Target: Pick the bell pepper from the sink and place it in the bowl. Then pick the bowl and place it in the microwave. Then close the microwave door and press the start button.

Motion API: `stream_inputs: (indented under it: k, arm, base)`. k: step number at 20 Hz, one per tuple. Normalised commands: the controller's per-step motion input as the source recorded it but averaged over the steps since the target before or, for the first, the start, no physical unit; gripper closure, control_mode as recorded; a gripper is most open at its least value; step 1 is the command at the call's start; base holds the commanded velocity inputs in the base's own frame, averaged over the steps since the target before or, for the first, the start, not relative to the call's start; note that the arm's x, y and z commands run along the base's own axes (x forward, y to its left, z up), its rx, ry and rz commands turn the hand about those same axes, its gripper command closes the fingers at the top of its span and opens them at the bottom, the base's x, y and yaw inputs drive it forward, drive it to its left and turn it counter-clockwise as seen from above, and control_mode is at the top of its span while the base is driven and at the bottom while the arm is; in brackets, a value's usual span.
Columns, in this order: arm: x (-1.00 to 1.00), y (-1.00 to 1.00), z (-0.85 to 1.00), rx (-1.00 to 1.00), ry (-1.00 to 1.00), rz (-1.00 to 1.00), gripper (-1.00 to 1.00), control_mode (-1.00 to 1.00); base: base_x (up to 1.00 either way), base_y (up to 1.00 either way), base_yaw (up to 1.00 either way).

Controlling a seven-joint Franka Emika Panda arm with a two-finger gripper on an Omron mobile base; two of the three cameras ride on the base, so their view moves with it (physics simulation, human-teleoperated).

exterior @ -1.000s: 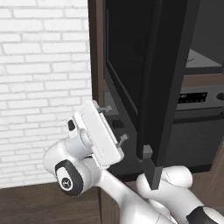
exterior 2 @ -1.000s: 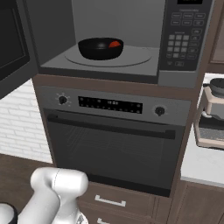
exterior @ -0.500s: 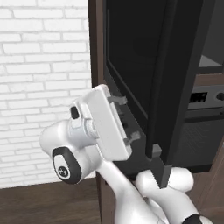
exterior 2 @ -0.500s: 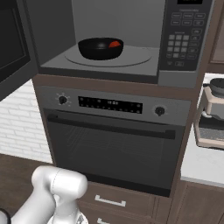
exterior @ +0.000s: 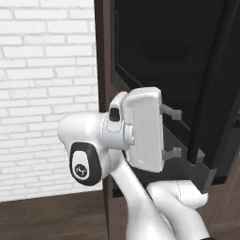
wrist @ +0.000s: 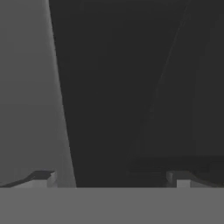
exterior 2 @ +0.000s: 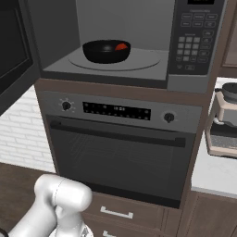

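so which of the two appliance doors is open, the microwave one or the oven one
The microwave door is open: it is swung out to the left, exposing the cavity with the bowl inside. The oven door below, with its bar handle, sits shut.

bell pepper (exterior 2: 121,46) is mostly hidden down in the bowl (exterior 2: 106,51), and the microwave door (exterior 2: 14,51) gets cut off at the frame edge.

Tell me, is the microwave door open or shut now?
Open: the microwave door stands swung out, and the bowl shows inside the uncovered microwave.
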Motion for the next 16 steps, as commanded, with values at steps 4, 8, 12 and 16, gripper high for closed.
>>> stream_inputs:
  k: [4, 8, 12, 16]
  arm:
    - [-0.10, -0.85, 0.00, 0.16, -0.25, 0.11, -1.00, -1.00]
    - [0.00, -0.83, 0.00, 0.11, -0.28, 0.22, -1.00, -1.00]
    - [0.01, -0.69, 0.00, 0.04, -0.26, 0.32, -1.00, -1.00]
    - [0.09, -0.51, 0.00, 0.01, -0.20, 0.41, -1.00, -1.00]
  base:
    - [0.00, 0.00, 0.00]
    - [0.00, 0.00, 0.00]
    - [0.00, 0.00, 0.00]
    - [0.00, 0.00, 0.00]
